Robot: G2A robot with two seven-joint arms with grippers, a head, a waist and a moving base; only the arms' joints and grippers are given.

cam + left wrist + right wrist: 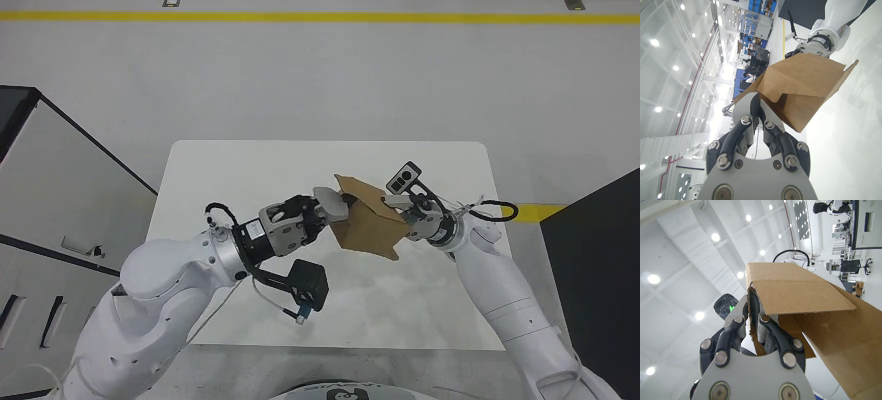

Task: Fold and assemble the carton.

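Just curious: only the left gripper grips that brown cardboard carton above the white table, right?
No, only the right gripper grips it: the right wrist view shows the right gripper shut on the brown cardboard carton, opposite the left gripper.

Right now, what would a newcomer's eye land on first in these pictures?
The brown carton, partly folded with flaps loose, is held up over the middle of the white table. The left end effector is shut on nothing and the right end effector is shut on an edge, so it is held by the right one alone.
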